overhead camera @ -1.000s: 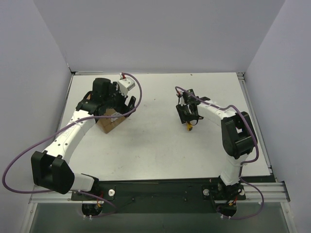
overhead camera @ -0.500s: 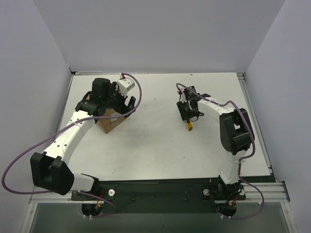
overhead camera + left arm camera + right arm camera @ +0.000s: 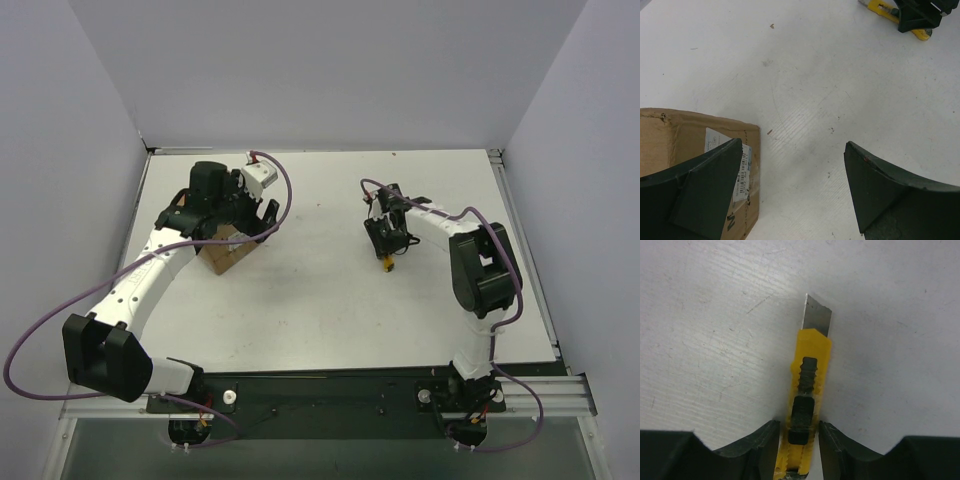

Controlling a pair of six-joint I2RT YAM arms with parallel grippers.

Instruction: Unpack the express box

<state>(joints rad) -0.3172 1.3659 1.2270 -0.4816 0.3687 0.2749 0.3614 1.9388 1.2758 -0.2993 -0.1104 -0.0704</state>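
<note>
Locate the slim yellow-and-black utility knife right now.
Top view: the slim yellow-and-black utility knife is right of centre, lying between the right gripper's closing fingers, blade out over the white tabletop, far from the brown cardboard express box at left.

Express box (image 3: 690, 130): white label (image 3: 745, 170), print too small to read. Black letters (image 3: 732, 223) below it are cut off and unreadable.

Bright even light, soft faint shadows, wrist close-ups sharp
</note>
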